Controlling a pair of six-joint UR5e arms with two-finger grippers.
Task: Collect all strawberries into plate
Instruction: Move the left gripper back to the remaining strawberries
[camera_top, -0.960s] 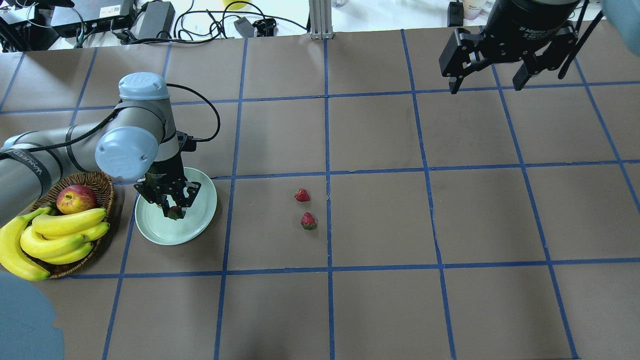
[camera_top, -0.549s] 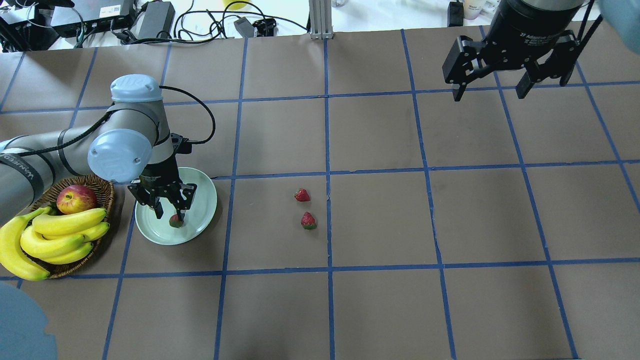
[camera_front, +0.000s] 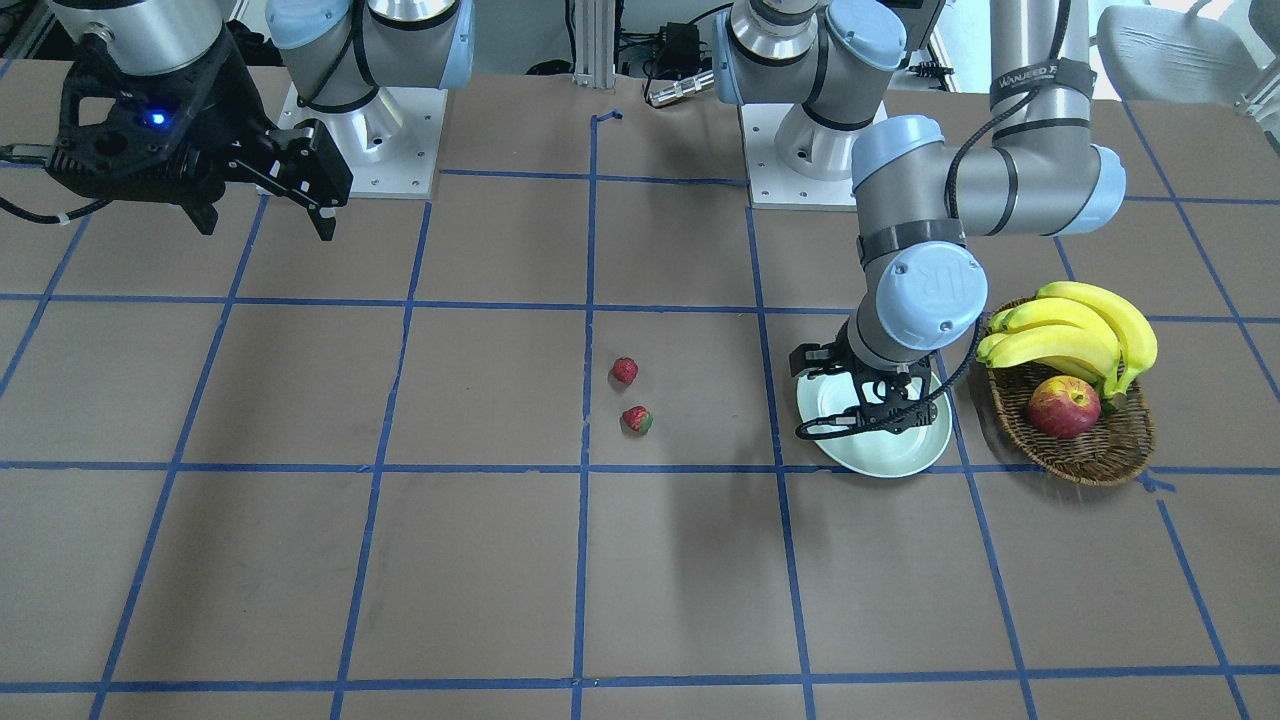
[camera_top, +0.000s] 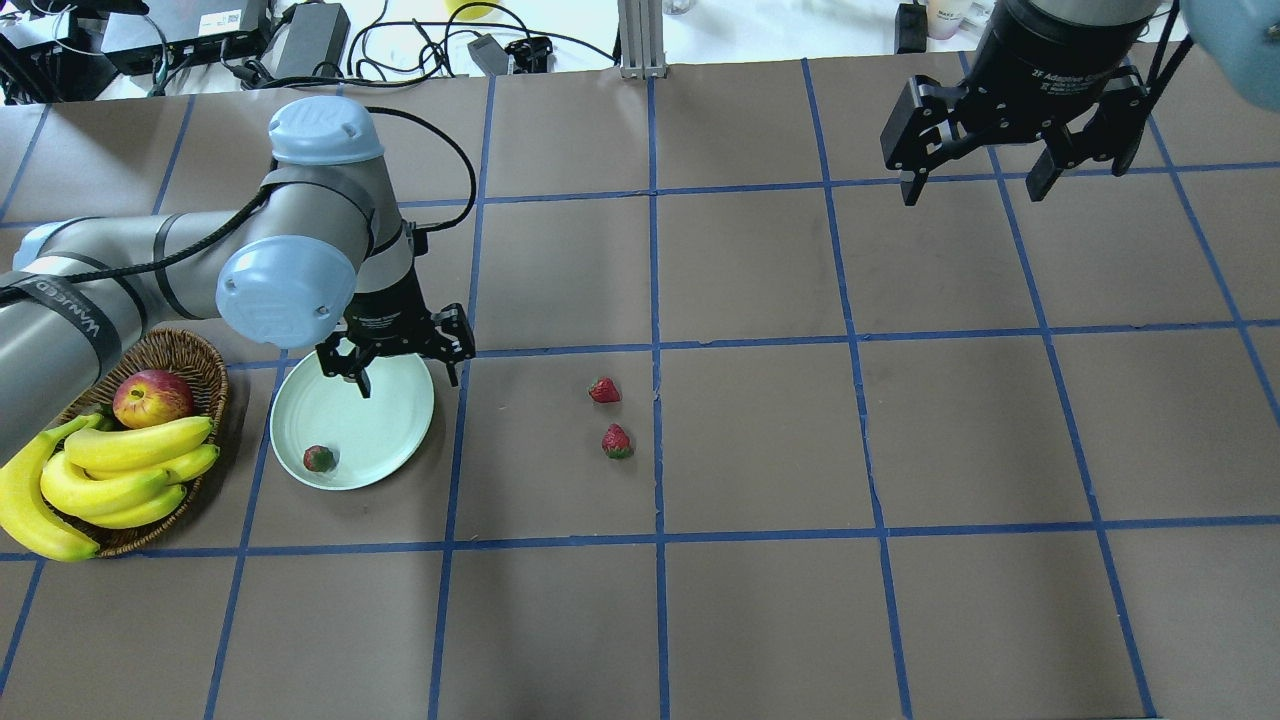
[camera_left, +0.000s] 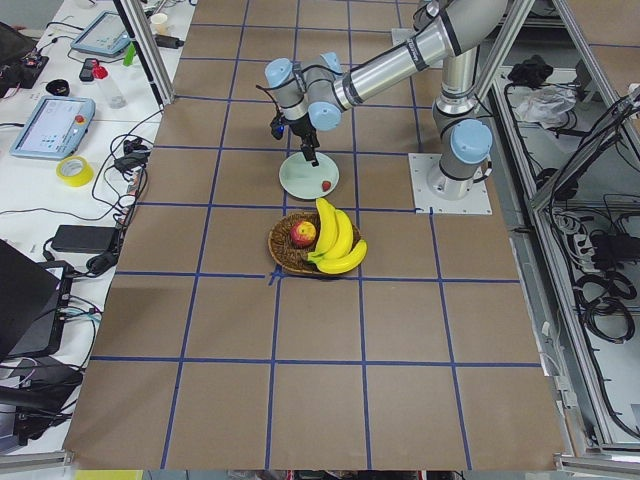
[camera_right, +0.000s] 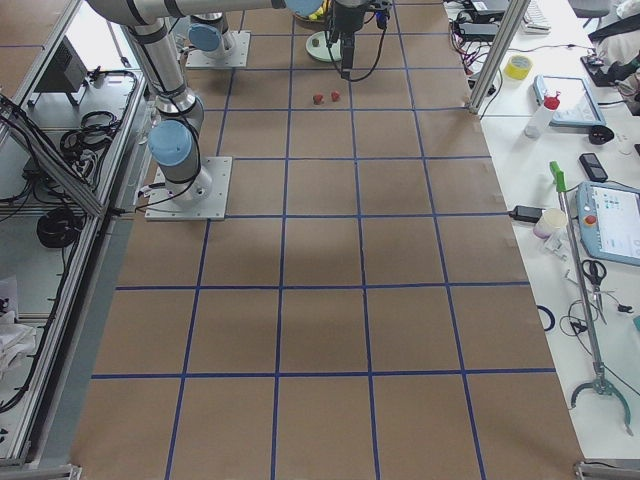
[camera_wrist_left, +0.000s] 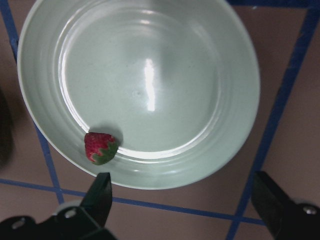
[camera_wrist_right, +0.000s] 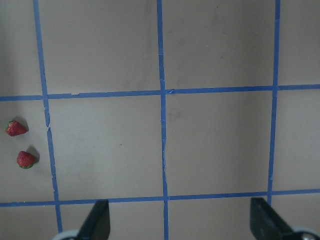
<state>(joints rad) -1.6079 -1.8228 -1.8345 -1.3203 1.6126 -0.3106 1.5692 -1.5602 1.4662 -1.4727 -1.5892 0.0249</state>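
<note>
The pale green plate (camera_top: 385, 430) lies left of centre. One strawberry (camera_top: 319, 458) rests inside it near the front-left rim, seen close in the left wrist view as a strawberry (camera_wrist_left: 101, 148) on the plate (camera_wrist_left: 150, 65). My left gripper (camera_top: 410, 378) hovers open and empty over the plate's far right edge. Two more strawberries (camera_top: 604, 390) (camera_top: 617, 441) lie on the brown table near the middle, also in the right wrist view (camera_wrist_right: 16, 128) (camera_wrist_right: 26, 159). My right gripper (camera_top: 975, 190) hangs open and empty, high at the far right.
A wicker basket (camera_top: 205, 372) holding an apple (camera_top: 152, 397) and bananas (camera_top: 130, 460) sits just left of the plate, under my left arm. Cables and electronics line the table's far edge. Blue tape marks a grid on the brown table.
My left gripper opened, let go of the strawberry in the plate, then rose and moved to the plate's far right edge. The berry now sits nearer the front-left rim. The right gripper barely shifted.
</note>
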